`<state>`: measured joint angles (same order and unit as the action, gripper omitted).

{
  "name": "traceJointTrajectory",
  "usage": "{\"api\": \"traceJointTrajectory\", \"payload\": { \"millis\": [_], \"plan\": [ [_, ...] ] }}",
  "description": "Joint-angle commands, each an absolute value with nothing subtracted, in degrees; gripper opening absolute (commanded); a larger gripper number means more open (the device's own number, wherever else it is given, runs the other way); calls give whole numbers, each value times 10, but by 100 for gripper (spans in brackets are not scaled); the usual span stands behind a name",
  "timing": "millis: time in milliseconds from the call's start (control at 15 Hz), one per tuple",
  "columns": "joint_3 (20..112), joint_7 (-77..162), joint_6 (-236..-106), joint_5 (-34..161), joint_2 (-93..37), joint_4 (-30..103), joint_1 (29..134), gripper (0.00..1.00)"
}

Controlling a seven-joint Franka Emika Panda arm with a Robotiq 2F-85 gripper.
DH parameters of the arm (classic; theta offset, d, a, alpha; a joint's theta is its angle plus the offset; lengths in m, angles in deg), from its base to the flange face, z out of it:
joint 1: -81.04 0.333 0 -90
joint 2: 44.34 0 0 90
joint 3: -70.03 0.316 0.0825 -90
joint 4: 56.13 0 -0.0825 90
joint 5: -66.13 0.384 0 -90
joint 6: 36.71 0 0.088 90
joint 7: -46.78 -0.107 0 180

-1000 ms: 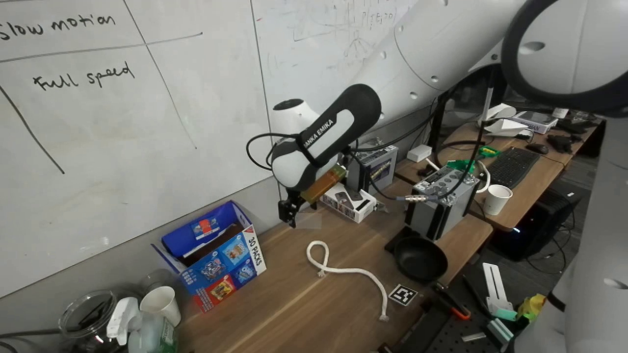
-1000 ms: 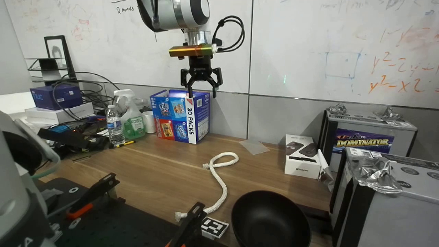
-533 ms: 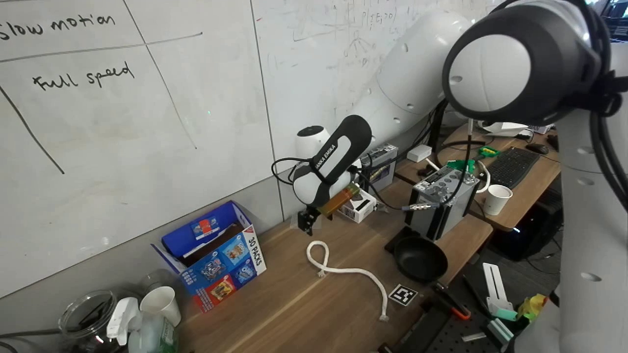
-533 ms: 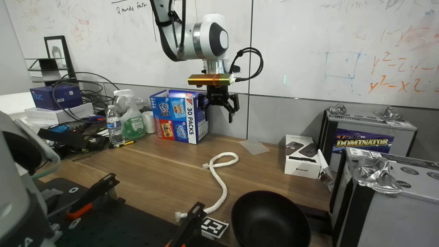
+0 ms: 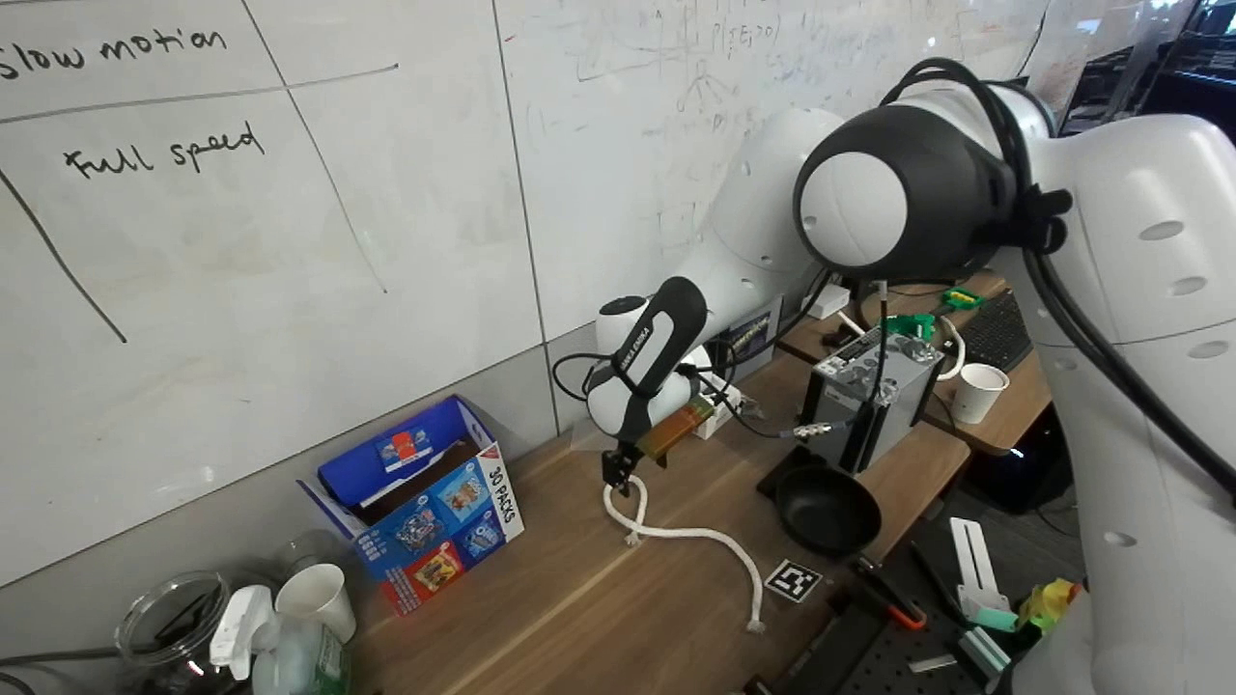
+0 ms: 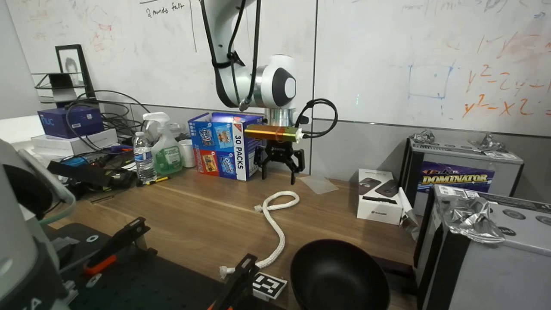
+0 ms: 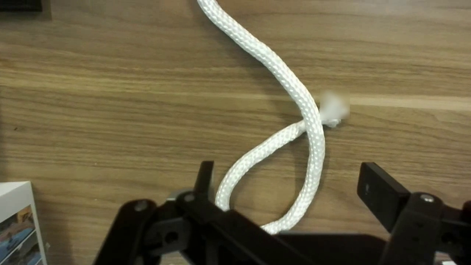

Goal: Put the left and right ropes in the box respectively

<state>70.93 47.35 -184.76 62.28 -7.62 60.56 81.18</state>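
Currently, the end effector hangs with jaws spread wide, gripping nothing. From it, in an exterior view, the white rope lies looped on the tabletop at six o'clock, the blue box stands at ten and the black pan at five.

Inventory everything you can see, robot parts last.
Rope: 1, white, looped on table.
Snack box: 1, mostly blue, on table.
Pan: 1, black, on table.
Marker tag: 1, black and white, near pan.
Phone box: 1, white, on table.
Metal units: 2, grey, near pan and phone box.
Spray bottle: 1, green and white, near snack box.
Water bottle: 1, clear, beside spray bottle.
Paper cups: 2, white, on table and far desk.
Table: 1, brown, below whiteboard.
Whiteboard: 1, white, behind table.
Smaller clutter: many, mixed colours, around table.
Robot arm: 1, white and black, over table.
Fingers: 2, black, open above rope.
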Motion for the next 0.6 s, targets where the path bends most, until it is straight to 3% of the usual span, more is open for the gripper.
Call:
{"api": "traceJointTrajectory", "payload": {
  "millis": [0, 533],
  "plan": [
    [723, 498, -1862, 642, -39, 584, 800, 100],
    [751, 513, -1891, 673, 22, 555, 786, 100]
  ]
}}
